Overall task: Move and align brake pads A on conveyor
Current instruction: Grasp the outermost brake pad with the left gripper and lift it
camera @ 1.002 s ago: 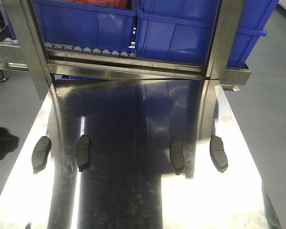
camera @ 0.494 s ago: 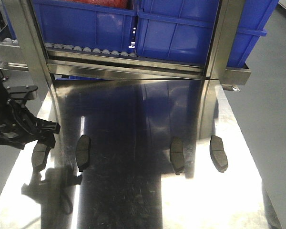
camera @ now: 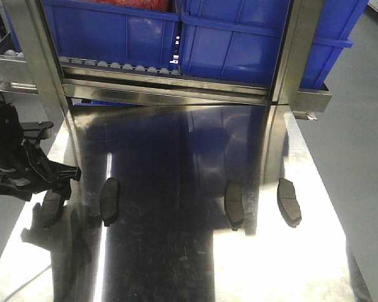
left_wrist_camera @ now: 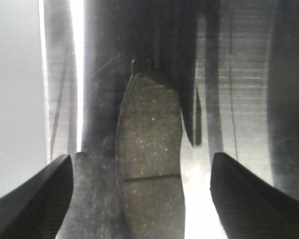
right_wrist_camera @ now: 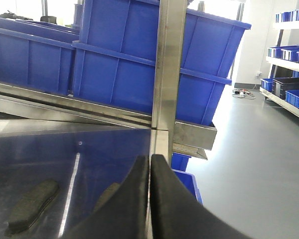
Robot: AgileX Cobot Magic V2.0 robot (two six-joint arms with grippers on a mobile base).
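Landmark: the leftmost pad [camera: 50, 207], lying flat on the shiny steel worktop [camera: 176, 264] close to its left edge.
Brake pads: four in all, set in a rough row across the worktop, each with its long side running away from the camera.
Second pad [camera: 109, 200]: just to the right of the leftmost pad, not touching it.
Third pad [camera: 234, 204]: well to the right of the leftmost pad, past the middle of the worktop.
Fourth pad [camera: 288, 201]: farthest right of the leftmost pad, near the third.
Left gripper [left_wrist_camera: 139, 162]: hung right over the leftmost pad, hiding its far end in the front view.
Left jaws: spread wide, one finger [left_wrist_camera: 37, 199] on each side of the leftmost pad, neither touching it; the groove across the pad showed between them.
Right gripper [right_wrist_camera: 150, 164]: seen only in its own wrist view, off the worktop surface; its place against the leftmost pad could not be told.
Right jaws: pressed together with nothing between them.
Blue bins [camera: 227, 31]: on a steel rack beyond the leftmost pad, at the far edge of the worktop.
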